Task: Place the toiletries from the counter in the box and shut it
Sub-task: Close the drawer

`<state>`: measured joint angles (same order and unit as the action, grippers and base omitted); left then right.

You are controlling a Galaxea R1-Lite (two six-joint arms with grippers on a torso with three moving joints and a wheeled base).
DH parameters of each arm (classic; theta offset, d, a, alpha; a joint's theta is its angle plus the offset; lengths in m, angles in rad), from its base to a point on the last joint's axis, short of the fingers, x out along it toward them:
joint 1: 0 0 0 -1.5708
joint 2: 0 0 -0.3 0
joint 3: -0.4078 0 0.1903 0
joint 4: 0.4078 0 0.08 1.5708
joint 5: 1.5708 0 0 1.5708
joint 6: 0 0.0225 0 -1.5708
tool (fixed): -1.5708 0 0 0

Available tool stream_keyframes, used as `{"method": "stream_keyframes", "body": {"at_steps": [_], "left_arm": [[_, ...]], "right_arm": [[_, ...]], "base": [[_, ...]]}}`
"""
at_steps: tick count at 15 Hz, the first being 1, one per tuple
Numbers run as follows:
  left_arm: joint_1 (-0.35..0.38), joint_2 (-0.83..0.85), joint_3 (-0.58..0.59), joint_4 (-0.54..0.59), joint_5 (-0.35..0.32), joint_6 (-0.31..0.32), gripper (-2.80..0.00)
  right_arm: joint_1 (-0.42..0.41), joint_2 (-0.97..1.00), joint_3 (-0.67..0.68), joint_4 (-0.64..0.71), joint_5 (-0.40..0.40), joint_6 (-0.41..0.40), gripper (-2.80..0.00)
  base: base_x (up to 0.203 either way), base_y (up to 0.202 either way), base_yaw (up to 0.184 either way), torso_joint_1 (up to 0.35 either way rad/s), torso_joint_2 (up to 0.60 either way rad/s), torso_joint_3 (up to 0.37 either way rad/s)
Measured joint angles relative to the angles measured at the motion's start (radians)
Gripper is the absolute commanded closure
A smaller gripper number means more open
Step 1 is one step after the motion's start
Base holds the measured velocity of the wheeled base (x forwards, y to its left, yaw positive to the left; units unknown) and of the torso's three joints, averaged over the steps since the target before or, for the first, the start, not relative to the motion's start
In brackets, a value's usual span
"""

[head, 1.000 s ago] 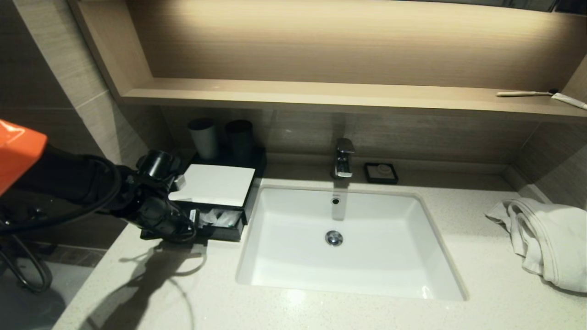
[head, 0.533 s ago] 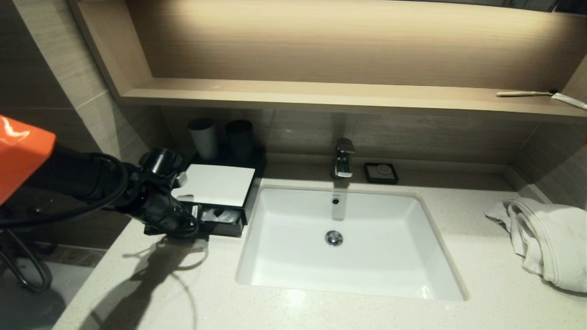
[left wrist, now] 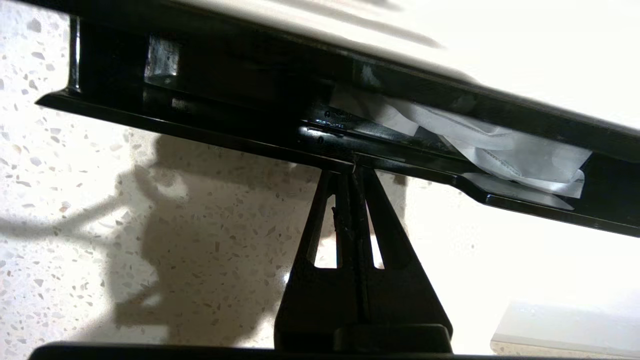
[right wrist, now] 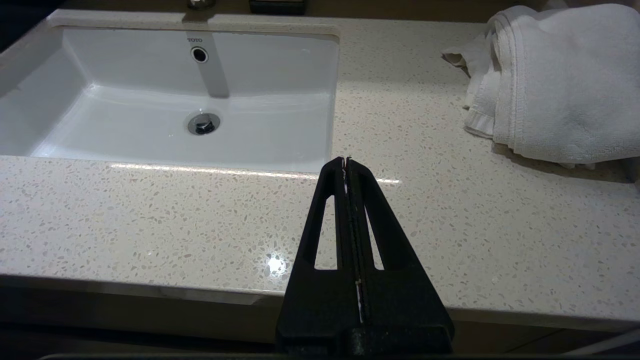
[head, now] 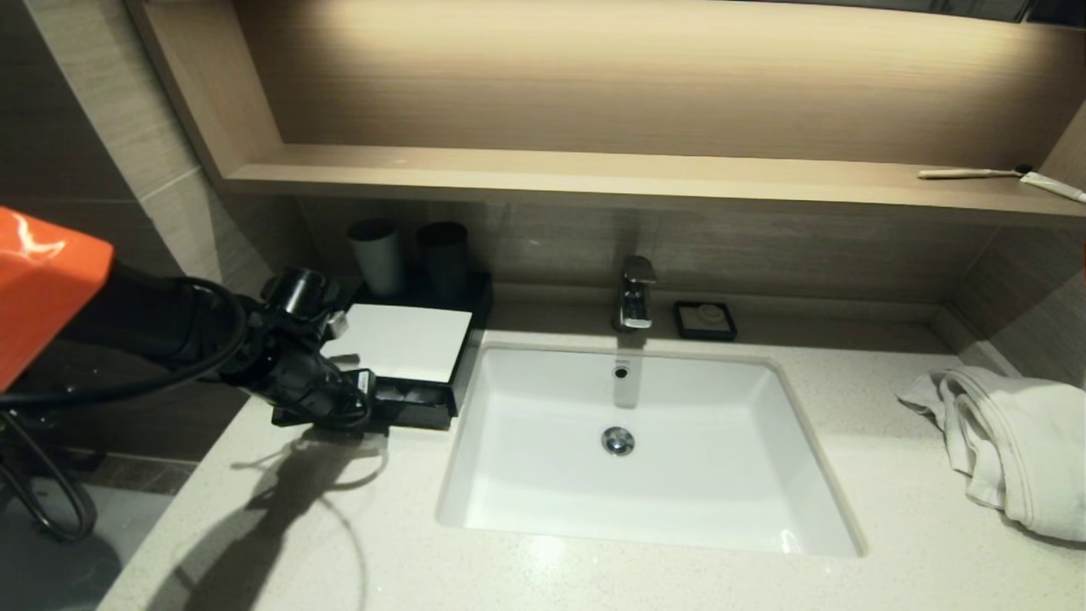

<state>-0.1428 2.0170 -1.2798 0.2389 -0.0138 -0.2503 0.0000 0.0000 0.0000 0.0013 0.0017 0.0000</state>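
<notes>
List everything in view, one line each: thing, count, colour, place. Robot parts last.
box: 1, black drawer under a white top, counter left of the sink, drawer slightly open
toiletries: white packets, count unclear, inside the drawer
cups: 2, dark, behind the box
sink: 1, white, centre of the counter
faucet: 1, chrome, behind the sink
soap dish: 1, black, right of the faucet
towel: 1, white, counter far right
toothbrush: 1, pale, shelf right end
left gripper: 1, black, shut, tips against the drawer's front edge
right gripper: 1, black, shut, above the counter's front
</notes>
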Motion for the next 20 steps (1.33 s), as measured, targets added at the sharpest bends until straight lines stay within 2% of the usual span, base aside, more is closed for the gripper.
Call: {"method": "stream_keyframes", "body": {"at_steps": [11,20], "left_arm": [[0.006,0.009,-0.029,-0.004,0.000,-0.010,0.00],[0.012,0.024,-0.070,-0.009,0.021,-0.043,0.00]], "right_arm": [[0.000,0.000,0.000,0.000,0.000,0.000,0.00],[0.000,0.000,0.000,0.000,0.000,0.000,0.00]], "base": [[0.000,0.000,0.000,0.000,0.00,0.000],[0.000,0.000,0.000,0.000,0.00,0.000]]}}
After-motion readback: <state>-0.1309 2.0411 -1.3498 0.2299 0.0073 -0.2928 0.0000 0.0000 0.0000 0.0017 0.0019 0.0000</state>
